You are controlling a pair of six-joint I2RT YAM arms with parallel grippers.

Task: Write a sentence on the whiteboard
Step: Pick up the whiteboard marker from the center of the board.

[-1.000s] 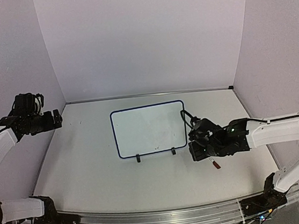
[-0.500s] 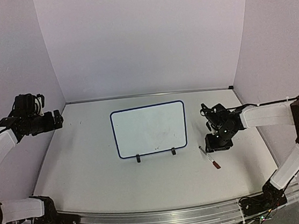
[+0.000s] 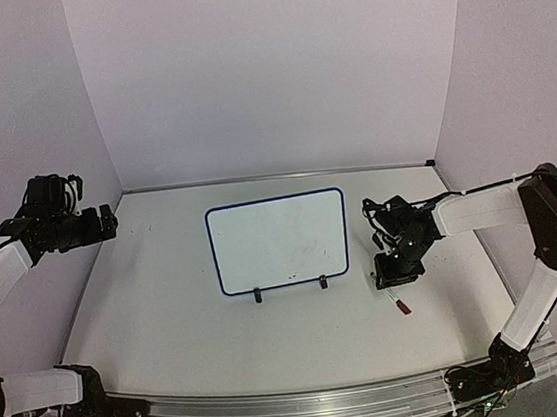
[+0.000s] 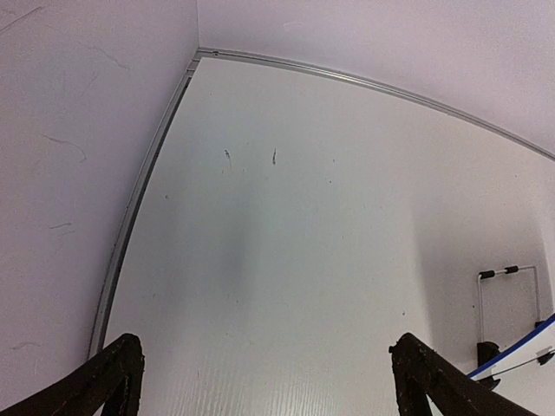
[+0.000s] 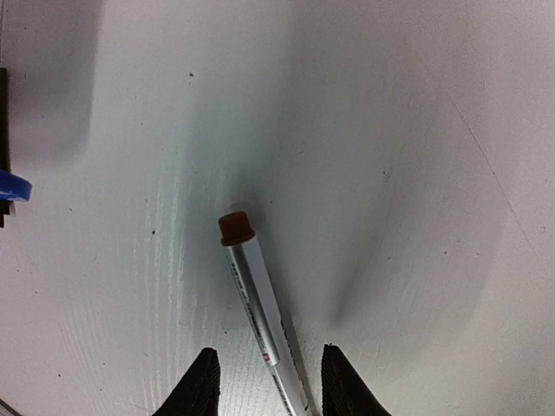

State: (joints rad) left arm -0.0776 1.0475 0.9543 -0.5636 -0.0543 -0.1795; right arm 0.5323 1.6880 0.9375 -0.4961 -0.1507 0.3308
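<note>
**Top view.** The whiteboard sits at the middle of the table. Its long axis runs parallel to the near edge, its two black feet are on the long side facing that edge, and its white face is turned toward the camera. Whether it lies flat or leans back cannot be told. The sentence cannot be made out: only a few faint dark specks show on the board, too small to read. Just right of the board's near right corner, the right gripper points down at a marker lying on the table. The marker's long axis runs from under the claw toward the near edge, with its red end nearest that edge.

**Right wrist view.** The silver barrel passes between the two fingertips. They stand narrowly apart and straddle it, with a gap visible on one side. The barrel's far end is cut off by the picture's lower edge, and a blue corner of the board's frame shows at the left margin.

**Left arm.** The left gripper hangs above the table's left edge, well apart from the board. In its wrist view the fingers are spread wide over bare table, and only a sliver of the board's blue edge enters at the lower right.
</note>
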